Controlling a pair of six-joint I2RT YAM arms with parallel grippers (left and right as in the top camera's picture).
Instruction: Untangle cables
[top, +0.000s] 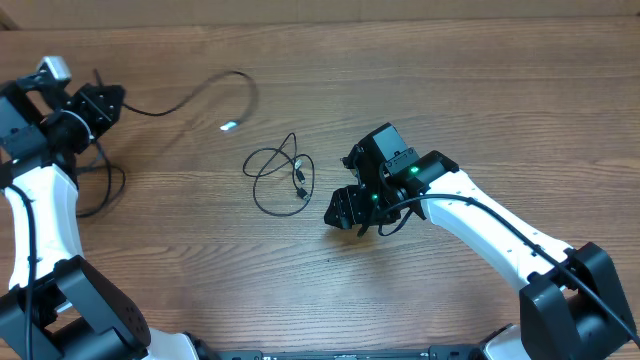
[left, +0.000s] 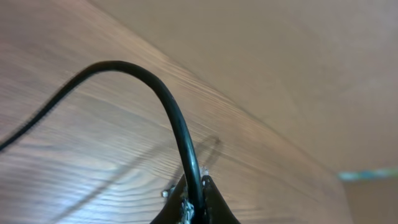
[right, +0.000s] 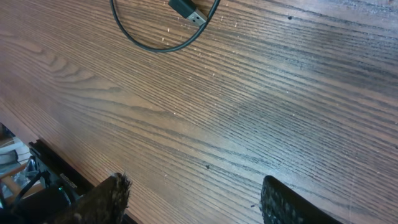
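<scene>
I saw a thin black looped cable (top: 278, 178) lying slack mid-table, its plug (right: 186, 11) flat on the wood. A second cable (left: 112, 64) arced separately at the far left.

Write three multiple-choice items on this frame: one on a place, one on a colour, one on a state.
1. Where does the looped cable lie?
A. on the table, apart from both grippers
B. inside the right gripper
C. draped over the right arm

2. What colour are the cables?
A. white
B. black
C. red

3. How is the left gripper?
A. open and empty
B. shut on the long cable
C. out of view

Answers: 1 A, the overhead shows it on the wood, with a gap to the right gripper. 2 B, both cords are black. 3 B, the left wrist view shows the cord pinched between its fingers.
</scene>
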